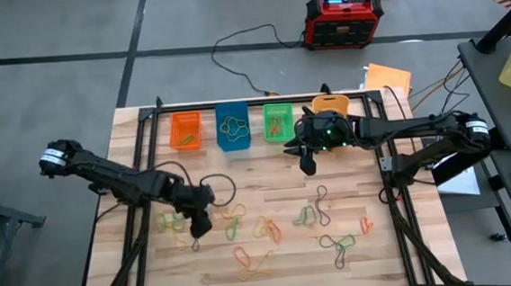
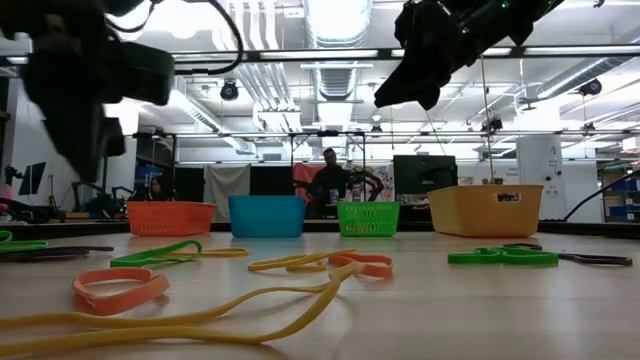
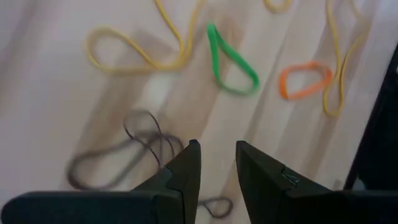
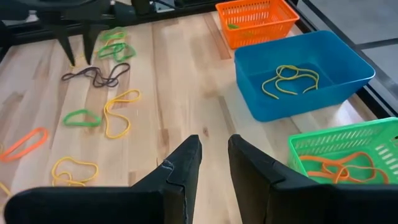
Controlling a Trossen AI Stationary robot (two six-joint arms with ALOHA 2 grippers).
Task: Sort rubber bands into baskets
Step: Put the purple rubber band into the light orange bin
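Observation:
Four baskets stand in a row at the table's far edge: orange (image 1: 185, 130), blue (image 1: 233, 126), green (image 1: 278, 121) and yellow-orange (image 1: 329, 104). The blue one holds yellow rubber bands (image 4: 289, 79) and the green one holds orange ones (image 4: 336, 163). Many loose rubber bands lie on the near half of the table (image 1: 261, 228). My left gripper (image 1: 198, 224) hangs narrowly open and empty above a black band (image 3: 124, 149), near green (image 3: 230, 59) and orange (image 3: 305, 79) ones. My right gripper (image 1: 307, 165) hangs narrowly open and empty just in front of the green basket.
A red-and-black box (image 1: 343, 20) with black cables sits on the floor beyond the table. Dark frame rails (image 1: 388, 165) run along the table's sides. A person (image 2: 330, 180) shows in the room behind the baskets.

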